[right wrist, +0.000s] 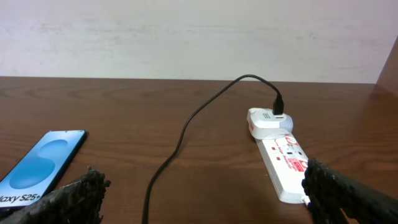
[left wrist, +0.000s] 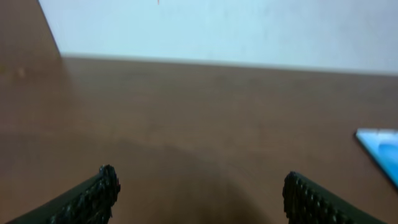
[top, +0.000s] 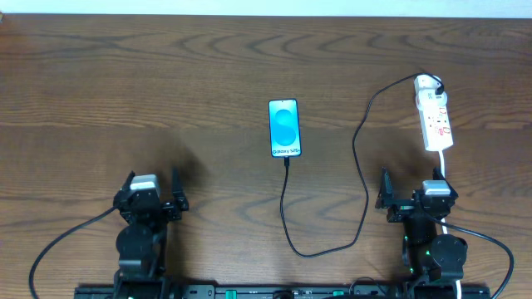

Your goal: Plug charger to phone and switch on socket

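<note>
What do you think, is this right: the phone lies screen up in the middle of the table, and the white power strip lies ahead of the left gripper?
One thing is wrong. The white power strip lies ahead of the right gripper, not the left gripper; the overhead view shows this. The part about the phone is right.

Table point(top: 166, 75) dark wood, visible grain, matt; socket point(top: 435, 120) smooth white plastic; phone point(top: 284, 128) screen glossy; finger pads point(right wrist: 74, 196) black, knobbly.
</note>
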Robot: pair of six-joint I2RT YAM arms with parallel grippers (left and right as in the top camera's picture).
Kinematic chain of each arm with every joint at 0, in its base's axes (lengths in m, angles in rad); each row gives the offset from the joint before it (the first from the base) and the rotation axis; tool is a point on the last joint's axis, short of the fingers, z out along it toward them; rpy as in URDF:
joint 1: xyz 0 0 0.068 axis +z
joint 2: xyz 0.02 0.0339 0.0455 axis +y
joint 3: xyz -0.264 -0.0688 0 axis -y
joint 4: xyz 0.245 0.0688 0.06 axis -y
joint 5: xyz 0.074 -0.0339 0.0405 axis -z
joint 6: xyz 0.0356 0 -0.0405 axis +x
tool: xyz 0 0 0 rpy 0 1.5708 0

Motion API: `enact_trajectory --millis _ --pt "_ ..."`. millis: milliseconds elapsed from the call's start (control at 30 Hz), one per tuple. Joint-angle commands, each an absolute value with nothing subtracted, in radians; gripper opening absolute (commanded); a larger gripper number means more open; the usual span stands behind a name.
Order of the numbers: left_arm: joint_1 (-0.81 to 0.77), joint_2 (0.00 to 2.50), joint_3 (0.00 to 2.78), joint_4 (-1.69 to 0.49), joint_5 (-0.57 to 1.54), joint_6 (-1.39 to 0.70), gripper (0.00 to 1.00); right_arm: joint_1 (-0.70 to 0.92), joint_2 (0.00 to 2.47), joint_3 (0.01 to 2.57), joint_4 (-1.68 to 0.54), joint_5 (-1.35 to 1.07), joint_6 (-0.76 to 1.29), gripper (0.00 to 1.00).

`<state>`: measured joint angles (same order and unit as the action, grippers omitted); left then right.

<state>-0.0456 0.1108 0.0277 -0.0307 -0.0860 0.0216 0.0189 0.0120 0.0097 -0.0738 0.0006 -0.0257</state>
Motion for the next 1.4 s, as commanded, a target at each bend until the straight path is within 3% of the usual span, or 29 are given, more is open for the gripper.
enact_trajectory --millis 0,367,1367 --pt "-0.039 0.191 0.004 -0.054 -0.117 -0.036 0.86 0.034 0.006 0.006 -0.075 0.008 -0.012 0.99" --pt "-0.036 0.001 0.004 -0.062 -0.125 0.030 0.86 0.034 0.006 0.006 -0.075 0.009 -0.012 0.99" --pt "-0.036 0.001 0.004 -0.066 -0.113 0.052 0.86 0.034 0.006 0.006 -0.075 0.008 -0.012 0.99"
